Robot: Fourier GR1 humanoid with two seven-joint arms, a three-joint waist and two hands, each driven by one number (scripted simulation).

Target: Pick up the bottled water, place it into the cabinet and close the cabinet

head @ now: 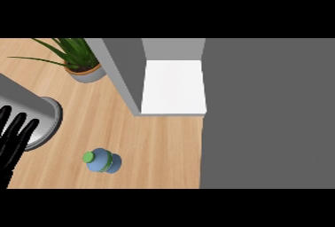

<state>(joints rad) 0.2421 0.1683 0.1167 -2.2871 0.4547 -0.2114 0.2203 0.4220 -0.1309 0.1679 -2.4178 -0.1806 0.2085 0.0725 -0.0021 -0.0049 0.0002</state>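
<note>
The bottled water (102, 161) is seen upright on the wooden counter (157, 146), well apart from the open cabinet (173, 86), with bare counter between. The left hand (14, 137) is shown at the left edge, fingers spread and straight, holding nothing. A potted plant (82, 66) stands beside the cabinet's side wall.

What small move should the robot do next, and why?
Probably move the left hand right and down toward the bottled water. The bottle stands untouched on the counter, the hand is open nearby, and the cabinet is already open.
</note>
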